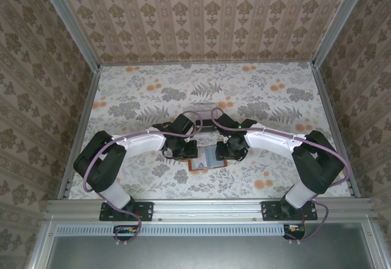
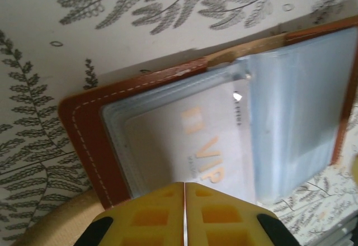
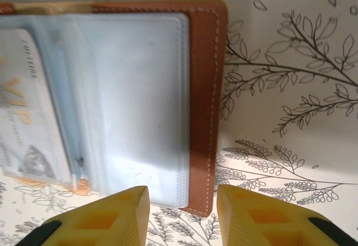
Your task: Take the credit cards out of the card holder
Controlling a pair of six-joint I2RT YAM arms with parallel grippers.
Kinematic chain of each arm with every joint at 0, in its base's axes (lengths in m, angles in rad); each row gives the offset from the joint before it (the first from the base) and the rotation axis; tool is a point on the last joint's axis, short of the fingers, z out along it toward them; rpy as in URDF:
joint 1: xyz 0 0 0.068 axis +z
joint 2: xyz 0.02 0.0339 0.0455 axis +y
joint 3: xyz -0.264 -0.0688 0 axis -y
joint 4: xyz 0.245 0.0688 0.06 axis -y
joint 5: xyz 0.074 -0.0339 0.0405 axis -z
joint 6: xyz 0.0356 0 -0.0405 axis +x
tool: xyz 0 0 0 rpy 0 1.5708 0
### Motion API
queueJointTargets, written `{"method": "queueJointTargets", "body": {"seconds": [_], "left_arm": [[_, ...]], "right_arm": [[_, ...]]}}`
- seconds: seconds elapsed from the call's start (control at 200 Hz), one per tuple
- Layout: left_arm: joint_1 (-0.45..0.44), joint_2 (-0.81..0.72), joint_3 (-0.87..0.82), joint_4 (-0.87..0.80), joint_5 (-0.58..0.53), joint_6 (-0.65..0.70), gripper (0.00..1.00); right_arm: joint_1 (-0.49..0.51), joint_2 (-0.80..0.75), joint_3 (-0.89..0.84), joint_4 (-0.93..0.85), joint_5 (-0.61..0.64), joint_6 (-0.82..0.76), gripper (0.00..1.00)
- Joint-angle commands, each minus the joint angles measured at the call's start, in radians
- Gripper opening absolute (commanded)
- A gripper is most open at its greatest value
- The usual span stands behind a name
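- Two arms fold inward from the near corners, elbows out, wrists meeting at the table's centre.
- Left gripper: tilted down over the left half of the card holder. In the left wrist view its yellow fingers are pressed together with only a hairline seam between them. Whether anything thin is pinched there cannot be told.
- Right gripper: over the holder's right half. In the right wrist view the jaws stand part open, with the holder's stitched brown edge in line with the gap.
- Holder: lies open and flat on the flowered table, between the two grippers, on the near half.
- Card: grey with orange "VIP" lettering, lying in the holder's left side among the clear pocket sleeves.
- Obstruction: from above, both grippers cover the upper parts of the holder's sides, leaving its middle and near edge showing.
- Surroundings: a pale rectangle lies just beyond the grippers, too faint to identify. Patterned walls enclose the table.
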State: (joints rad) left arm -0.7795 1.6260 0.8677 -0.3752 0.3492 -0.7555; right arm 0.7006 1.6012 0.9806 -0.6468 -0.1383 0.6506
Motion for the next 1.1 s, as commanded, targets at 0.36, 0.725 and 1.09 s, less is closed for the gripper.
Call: {"method": "queueJointTargets", "body": {"seconds": [0.36,0.725,1.09], "left_arm": [[-0.007,0.008,-0.016,-0.029,-0.049,0.023,0.06],[-0.006,0.012,-0.017,-0.022,-0.039,0.018,0.05],[-0.007,0.007,-0.018,-0.026,-0.039,0.016,0.04]], "right_arm": [[-0.007,0.103,0.053,0.292,-0.319,0.086,0.28],[-0.007,0.217,0.054,0.337,-0.325,0.086,0.24],[-0.006,0.189,0.061,0.197,-0.165,0.037,0.23]]}}
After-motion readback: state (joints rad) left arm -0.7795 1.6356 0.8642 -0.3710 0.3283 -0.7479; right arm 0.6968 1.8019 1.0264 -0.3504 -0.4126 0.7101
